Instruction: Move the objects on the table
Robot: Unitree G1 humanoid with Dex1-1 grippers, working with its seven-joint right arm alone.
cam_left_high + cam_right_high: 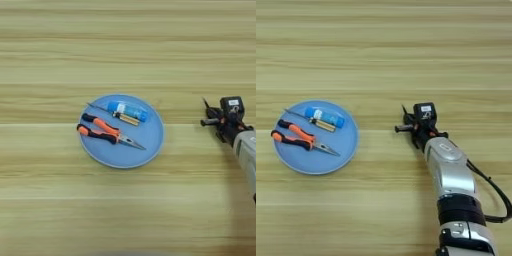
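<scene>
Three small objects lie on a round light-blue plate (150,142) on the wooden table (125,45). Orange-and-black pliers (105,131) lie across its middle with the tips pointing right. Behind them is a short blue tube (129,111) with a white label. A tiny screwdriver (125,119) with a yellowish handle lies just in front of the tube, its thin shaft pointing left. My right gripper (401,120) rests on bare wood to the right of the plate, well apart from it. Its two black fingers are spread open, pointing left, with nothing between them.
The silver forearm (450,172) comes up from the bottom right, with a black cable (491,192) looping off its right side. Bare wood lies on all sides of the plate.
</scene>
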